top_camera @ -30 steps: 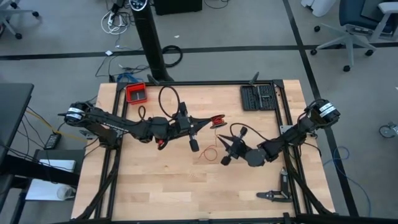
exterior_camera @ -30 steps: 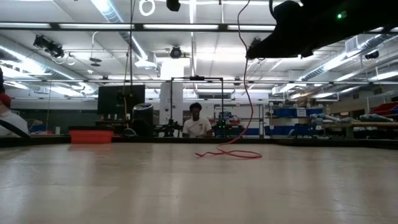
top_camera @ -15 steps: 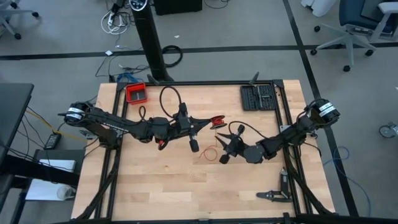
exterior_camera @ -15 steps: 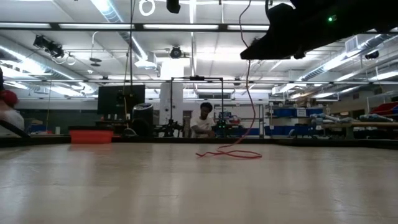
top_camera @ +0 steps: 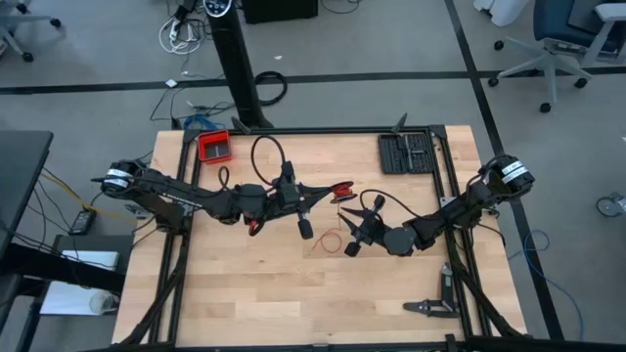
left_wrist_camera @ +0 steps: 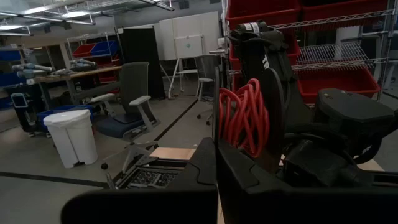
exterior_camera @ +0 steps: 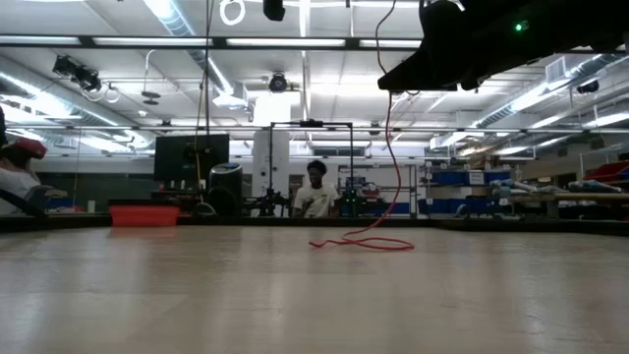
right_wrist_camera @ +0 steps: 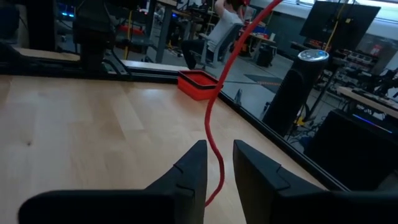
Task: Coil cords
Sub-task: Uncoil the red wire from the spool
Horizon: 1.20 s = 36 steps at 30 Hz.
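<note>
Desk [top_camera: 245,293] carries a red tray [top_camera: 214,147] and socket case [top_camera: 405,153]. Left gripper [top_camera: 340,191] pinches a coiled red cord [left_wrist_camera: 244,118]; its loose end trails between the right gripper's [top_camera: 349,232] slightly spread fingers [right_wrist_camera: 189,171], the grip unclear.

Right gripper [top_camera: 358,233]: I see it sits almost where it was a second ago.
Red cord [exterior_camera: 376,241]: in the low view, its hanging strand now drops slightly further left.
Person [exterior_camera: 314,193]: in the room behind, now shifted and turned.
</note>
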Motion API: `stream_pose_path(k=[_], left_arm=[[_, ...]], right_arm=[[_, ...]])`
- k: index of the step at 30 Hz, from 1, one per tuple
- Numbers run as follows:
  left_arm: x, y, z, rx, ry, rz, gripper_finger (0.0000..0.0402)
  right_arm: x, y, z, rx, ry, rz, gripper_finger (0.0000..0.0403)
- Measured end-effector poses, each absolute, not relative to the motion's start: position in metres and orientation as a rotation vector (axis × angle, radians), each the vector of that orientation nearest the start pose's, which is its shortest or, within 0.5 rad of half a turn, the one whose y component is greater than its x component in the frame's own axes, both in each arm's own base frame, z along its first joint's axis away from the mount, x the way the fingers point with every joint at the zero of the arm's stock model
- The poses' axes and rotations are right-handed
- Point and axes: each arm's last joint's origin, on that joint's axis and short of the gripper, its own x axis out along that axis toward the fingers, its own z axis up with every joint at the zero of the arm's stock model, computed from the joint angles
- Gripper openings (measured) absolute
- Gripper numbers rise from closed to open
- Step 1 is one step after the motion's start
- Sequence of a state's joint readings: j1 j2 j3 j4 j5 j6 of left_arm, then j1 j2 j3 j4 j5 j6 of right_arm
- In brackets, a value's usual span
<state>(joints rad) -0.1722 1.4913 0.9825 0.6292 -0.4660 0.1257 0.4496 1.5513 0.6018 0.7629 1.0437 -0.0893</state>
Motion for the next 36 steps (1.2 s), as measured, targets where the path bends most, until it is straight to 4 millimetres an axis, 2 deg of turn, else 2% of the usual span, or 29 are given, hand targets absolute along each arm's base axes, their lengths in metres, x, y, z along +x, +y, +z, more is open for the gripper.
stream_pose_path(k=[7,12,20,25,29,36], left_arm=[[0.332,-0.045,0.311,0.088,-0.091,0.3,0.0],[0.332,-0.045,0.31,0.089,-0.09,0.3,0.0],[0.333,-0.045,0.31,0.093,-0.083,0.3,0.0],[0.333,-0.044,0.306,0.129,-0.035,0.317,0.0],[0.333,-0.042,0.299,0.189,0.044,0.349,0.0],[0.329,-0.033,0.287,0.366,0.225,0.596,0.0]], right_arm=[[0.269,0.102,0.188,-0.214,0.165,-0.586,0.0069],[0.27,0.103,0.188,-0.209,0.165,-0.564,0.0011],[0.269,0.104,0.187,-0.207,0.17,-0.563,0.0003],[0.262,0.113,0.188,-0.298,0.191,-0.634,0.0001],[0.249,0.12,0.2,-0.364,0.195,-0.707,0.0001],[0.227,0.128,0.23,-0.389,0.167,-0.748,0.0001]])
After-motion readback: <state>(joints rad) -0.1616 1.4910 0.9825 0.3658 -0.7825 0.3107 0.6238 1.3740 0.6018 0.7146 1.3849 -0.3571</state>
